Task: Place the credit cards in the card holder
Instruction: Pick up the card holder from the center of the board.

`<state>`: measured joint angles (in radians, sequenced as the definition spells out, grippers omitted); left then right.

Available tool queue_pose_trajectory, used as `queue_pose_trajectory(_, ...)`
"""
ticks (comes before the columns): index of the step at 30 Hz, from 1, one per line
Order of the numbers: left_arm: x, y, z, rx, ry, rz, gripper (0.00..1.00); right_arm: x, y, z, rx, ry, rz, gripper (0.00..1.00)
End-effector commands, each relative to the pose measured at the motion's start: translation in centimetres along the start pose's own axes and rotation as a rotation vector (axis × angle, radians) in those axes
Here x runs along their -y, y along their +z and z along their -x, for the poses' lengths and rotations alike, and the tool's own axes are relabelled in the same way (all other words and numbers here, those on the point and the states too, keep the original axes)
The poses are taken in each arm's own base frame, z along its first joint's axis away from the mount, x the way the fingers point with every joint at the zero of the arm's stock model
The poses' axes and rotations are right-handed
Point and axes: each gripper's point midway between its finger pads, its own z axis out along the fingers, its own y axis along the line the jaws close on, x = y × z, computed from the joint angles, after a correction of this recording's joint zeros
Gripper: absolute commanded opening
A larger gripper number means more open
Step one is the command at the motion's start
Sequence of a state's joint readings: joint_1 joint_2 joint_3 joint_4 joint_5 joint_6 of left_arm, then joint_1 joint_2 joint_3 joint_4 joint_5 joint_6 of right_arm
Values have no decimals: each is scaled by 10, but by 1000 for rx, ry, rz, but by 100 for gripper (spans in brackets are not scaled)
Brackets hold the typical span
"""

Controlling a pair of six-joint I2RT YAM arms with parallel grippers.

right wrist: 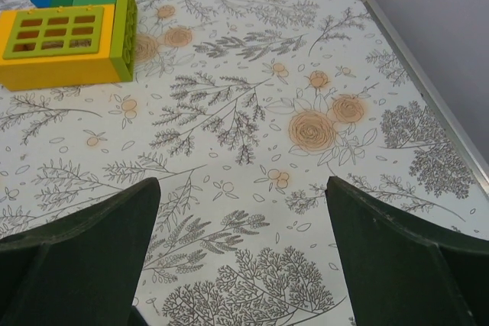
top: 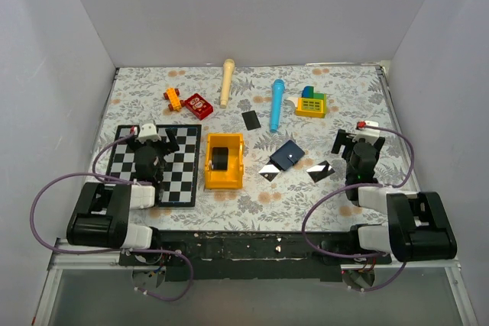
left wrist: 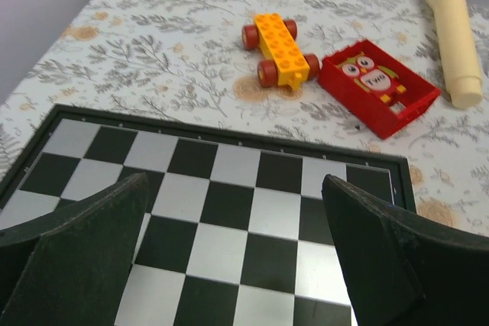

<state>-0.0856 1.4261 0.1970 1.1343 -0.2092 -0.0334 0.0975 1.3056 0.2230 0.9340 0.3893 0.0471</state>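
Note:
The card holder [top: 288, 156], a small navy wallet, lies on the floral cloth at centre right. Two glossy credit cards flank it: one [top: 270, 170] touching its near-left corner, the other [top: 321, 170] a little to its right. My left gripper [top: 150, 137] hangs open over the chessboard [left wrist: 229, 211], far left of the cards, with nothing between its fingers [left wrist: 92, 242]. My right gripper [top: 359, 138] stands open over bare cloth, just right of the second card. Neither wrist view shows the cards or the card holder. The right gripper [right wrist: 241, 188] holds nothing.
A yellow bin [top: 210, 162] with a black object inside stands between the chessboard [top: 183, 177] and the card holder. At the back lie a dark flat rectangle [top: 250, 119], blue cylinder [top: 276, 104], cream cylinder [top: 227, 82], red owl tile [left wrist: 377, 85], wheeled yellow brick [left wrist: 278, 49] and yellow-green block [right wrist: 65, 40].

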Motion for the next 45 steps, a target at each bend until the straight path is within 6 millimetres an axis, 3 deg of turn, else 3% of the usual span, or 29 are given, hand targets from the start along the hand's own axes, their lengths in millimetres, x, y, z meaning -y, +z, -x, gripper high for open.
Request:
queue_pose_trajectory(1, -14, 14, 35, -46, 0, 148, 98, 2, 1, 50, 57, 14, -18, 98)
queue_pose_trajectory(4, -27, 24, 55, -123, -120, 300, 98, 21, -5, 85, 58, 158, -154, 98)
queue_pose_trajectory(7, -16, 45, 77, -207, -201, 322, 98, 28, -14, 102, 34, 446, -263, 98)
queue_pose_trajectory(10, 10, 59, 92, -347, -214, 233, 98, 7, -14, 114, -22, 522, -174, 98)
queue_pose_trajectory(11, 15, 62, 107, -360, -235, 217, 98, -1, -13, 115, -46, 497, -130, 98)
queue_pose_trajectory(13, 17, 55, 117, -391, -266, 225, 98, -4, -15, 108, -129, 433, -124, 98)
queue_pose_trajectory(16, 20, 43, 143, -360, -325, 193, 98, -3, -20, 113, -234, 397, -149, 98)
queue_pose_trajectory(21, 36, 23, 181, -313, -454, 3, 98, -52, -23, 113, -356, 465, 89, 98)
queue_pose_trajectory(24, 67, 2, 197, -341, -477, -191, 98, -75, -27, 100, -423, 527, 187, 94)
queue_pose_trajectory(28, 103, -27, 187, -377, -454, -318, 98, -99, -31, 70, -588, 568, 257, 90)
queue_pose_trajectory(34, 157, -61, 143, -485, -312, -403, 98, -135, -49, 19, -788, 554, 295, 88)
queue_pose_trajectory(37, 173, -68, 123, -529, -282, -416, 98, -157, -60, -5, -851, 522, 303, 85)
queue_pose_trajectory(40, 191, -77, 113, -548, -274, -458, 98, -164, -65, -26, -900, 516, 261, 83)
queue_pose_trajectory(45, 225, -92, 112, -521, -305, -576, 98, -157, -66, -55, -971, 534, 151, 76)
